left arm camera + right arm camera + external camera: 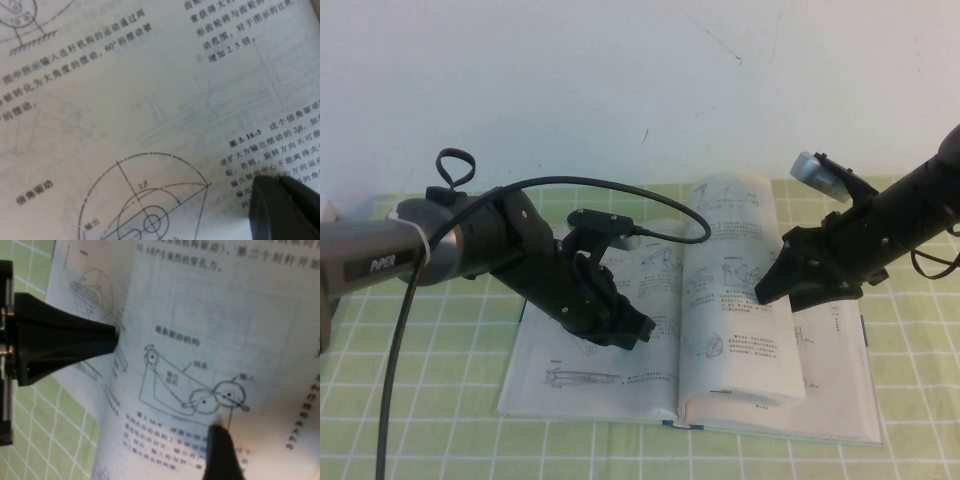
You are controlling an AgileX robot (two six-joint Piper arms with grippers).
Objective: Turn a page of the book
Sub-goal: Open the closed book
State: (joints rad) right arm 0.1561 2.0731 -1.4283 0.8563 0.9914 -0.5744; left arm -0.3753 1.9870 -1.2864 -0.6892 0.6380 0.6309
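Now page [735, 290] upright, edge vertical, beside open right pincer [772, 283]; left pincer [638, 330] on book [590, 385], grip unclear.

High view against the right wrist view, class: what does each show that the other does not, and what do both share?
Only the high view shows the whole open book, the left gripper resting on its left-hand page, and both arms.

Only the right wrist view shows the linkage drawing and print on the lifted page up close.

Both show the right gripper open beside that raised page, over the green checked cloth.

1 book [620, 385], 2 grippers, 1 raised page [735, 290]
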